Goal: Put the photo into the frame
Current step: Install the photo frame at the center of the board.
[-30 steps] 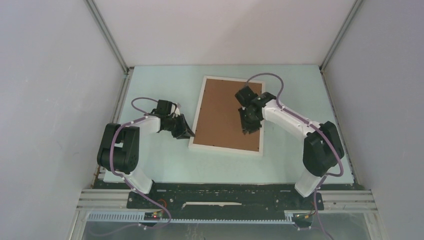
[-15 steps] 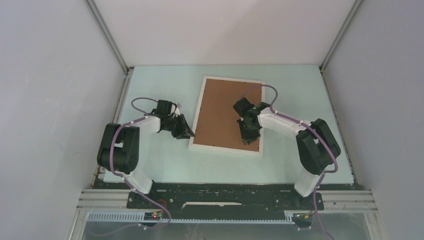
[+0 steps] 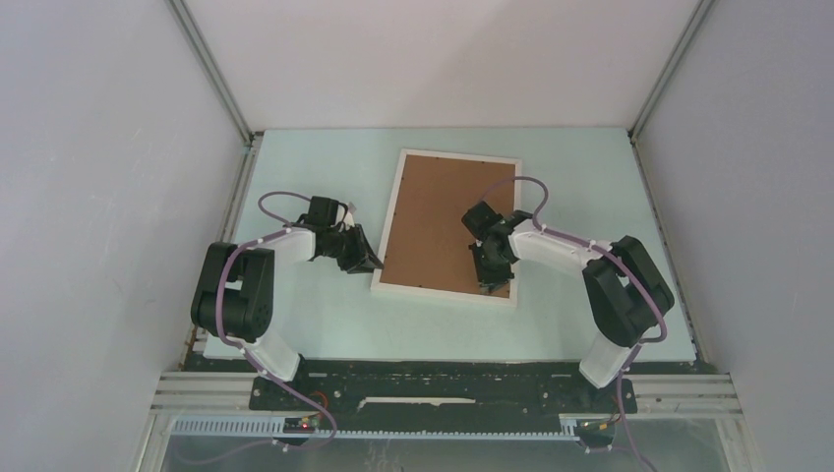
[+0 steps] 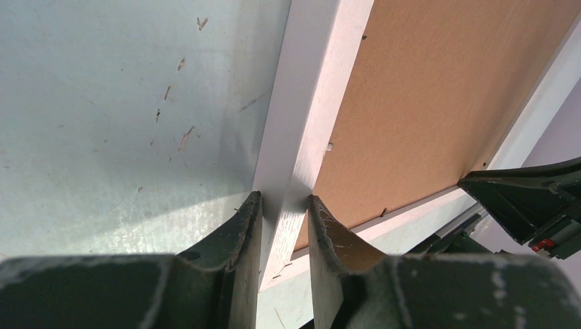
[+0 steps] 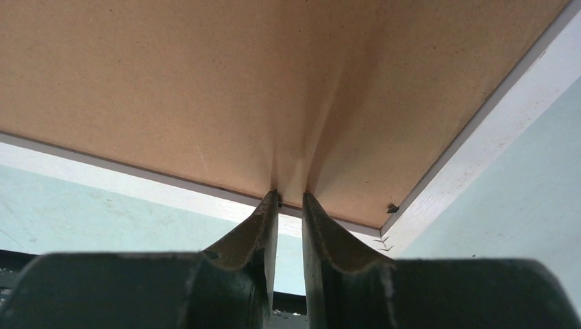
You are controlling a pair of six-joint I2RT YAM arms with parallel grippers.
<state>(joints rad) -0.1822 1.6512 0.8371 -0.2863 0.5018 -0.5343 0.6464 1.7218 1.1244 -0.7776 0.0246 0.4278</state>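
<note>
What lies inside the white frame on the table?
A brown backing board fills the white frame. Whether the photo lies under the board cannot be seen, because the board covers everything below it.

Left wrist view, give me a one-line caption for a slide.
Left gripper clamped on the side rail of the white frame, with the brown backing board sitting inside it.

Bright even light, soft shadow on table (image 4: 103, 82) beside frame (image 4: 308, 103), left tool (image 4: 283, 199) slightly blurred
</note>
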